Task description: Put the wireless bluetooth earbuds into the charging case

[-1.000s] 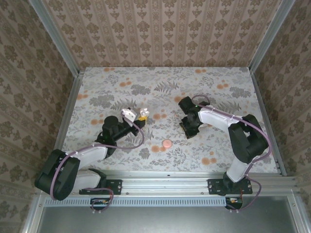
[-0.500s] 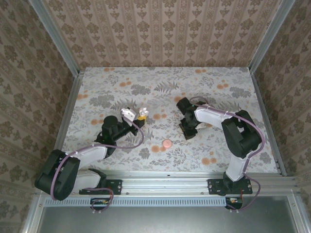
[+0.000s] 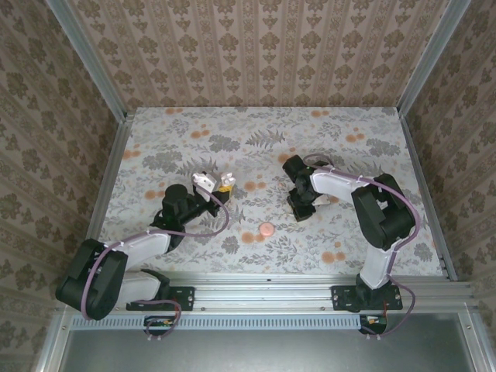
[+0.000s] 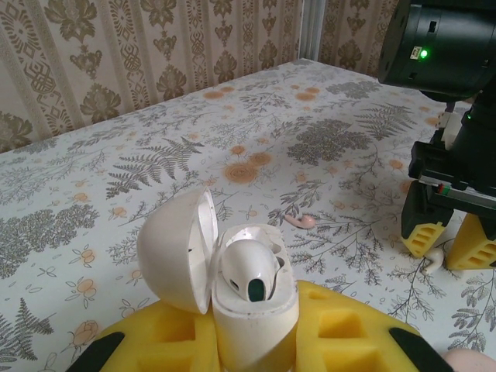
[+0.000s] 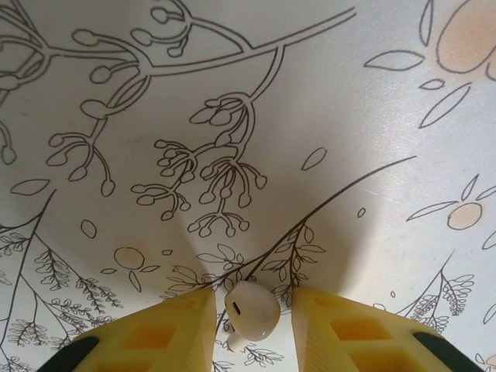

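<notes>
The charging case [image 4: 260,325] is white with its lid [image 4: 174,252] swung open, and one earbud [image 4: 249,267] sits in it. My left gripper [image 4: 252,314] is shut on the case, holding it upright above the table left of centre [image 3: 215,184]. The other earbud [image 5: 252,311] lies on the floral cloth, also seen from the left wrist [image 4: 435,260]. My right gripper [image 5: 253,298] points straight down over it [image 3: 301,211], yellow fingers [image 5: 174,325] on either side of the earbud with narrow gaps. It is still open.
A small round pink puck [image 3: 266,229] lies on the cloth between the two arms, nearer the front rail [image 3: 263,280]. A small pink curved piece [image 4: 301,221] lies ahead of the left gripper. Patterned walls enclose the table on three sides.
The right gripper's fingers have narrowed around the earbud on the cloth, and the right arm has folded in slightly. The left arm and case have not moved.
</notes>
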